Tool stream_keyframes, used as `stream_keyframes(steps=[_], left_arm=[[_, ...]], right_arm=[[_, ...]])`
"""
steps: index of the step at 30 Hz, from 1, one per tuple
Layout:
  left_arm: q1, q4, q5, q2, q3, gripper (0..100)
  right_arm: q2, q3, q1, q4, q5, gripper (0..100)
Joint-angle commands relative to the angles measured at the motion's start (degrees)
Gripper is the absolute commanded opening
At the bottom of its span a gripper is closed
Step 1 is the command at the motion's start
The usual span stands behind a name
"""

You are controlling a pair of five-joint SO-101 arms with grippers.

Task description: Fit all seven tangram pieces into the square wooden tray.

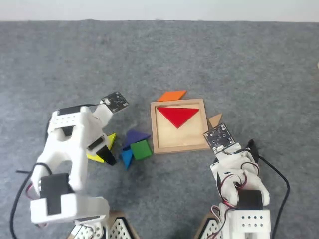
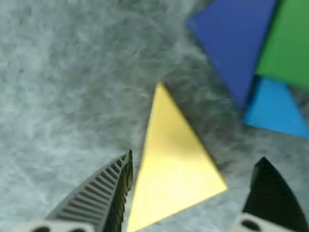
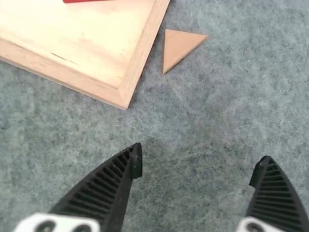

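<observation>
Plainly the yellow triangle is thin, stiff painted wood, likely light and slick. It lies flat on the felt-covered desk toward its near edge, left of the square wooden tray, and pinching low across its straight edges looks best. The left gripper straddles it, jaws spread and empty, while the right gripper hangs open by the tray's corner.

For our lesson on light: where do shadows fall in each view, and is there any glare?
High view: even light, no glare on the wooden tray. Left wrist view: dark shadow on the grey mat beside the yellow triangle. Right wrist view: soft shadow on the mat by the right gripper.
</observation>
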Motion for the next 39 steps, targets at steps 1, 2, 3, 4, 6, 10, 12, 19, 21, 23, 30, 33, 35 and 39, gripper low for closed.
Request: stream_keyframes(steps=[1,2,3,4,6,10,12,19,21,23,30,33,35,39], left_arm=[[-1.58,-0.44,-4.66,2.02,-3.3,38],[-1.93,-0.35,-5.54,2.73,-3.12,38],[-2.46,-0.35,-6.15,3.43,-3.12,38],[-2.99,-0.62,-6.68,3.87,-3.12,38],[-3.16,-0.62,-6.95,5.01,-3.21,38],[-2.9,-0.44,-6.95,7.12,-4.0,37],[-2.9,-0.09,-6.95,7.74,-4.79,34],[-3.08,0.79,-6.86,7.65,-4.79,19],[-2.99,0.79,-6.42,7.21,-4.79,19],[-2.9,0.88,-5.63,7.21,-5.41,19],[-2.9,4.75,-3.52,7.12,-9.36,19],[-2.99,6.77,-1.23,6.77,-11.03,18],[-2.9,7.74,-0.88,4.31,-11.03,17],[-2.9,11.78,-0.97,-3.34,-10.68,17]], right_arm=[[-0.13,-0.7,-0.4,-0.92,0.7,36.1],[-0.13,-0.7,-0.4,-1.01,0.7,36.1],[-0.13,-0.7,-0.4,-1.01,0.7,36.1],[-0.13,-0.7,-0.4,-1.01,0.7,36.1],[-0.13,-0.7,-0.4,-1.19,0.7,36.1],[-0.13,-0.7,-0.4,-1.01,0.7,36.1],[-0.13,-0.7,-0.4,-1.01,0.7,36.1],[-0.13,-0.7,-0.4,-1.01,0.7,36.1],[-0.13,-0.7,-0.4,-1.1,0.7,36.1],[-0.13,-0.7,-0.4,-1.1,0.7,36.1],[-0.13,-0.7,-0.4,-1.19,0.7,36.1],[-0.13,-0.7,-0.4,-1.19,0.7,36.1],[-0.13,-0.7,-0.4,-1.27,0.7,36.1],[-0.13,-0.7,-0.4,-1.27,0.7,36.1]])
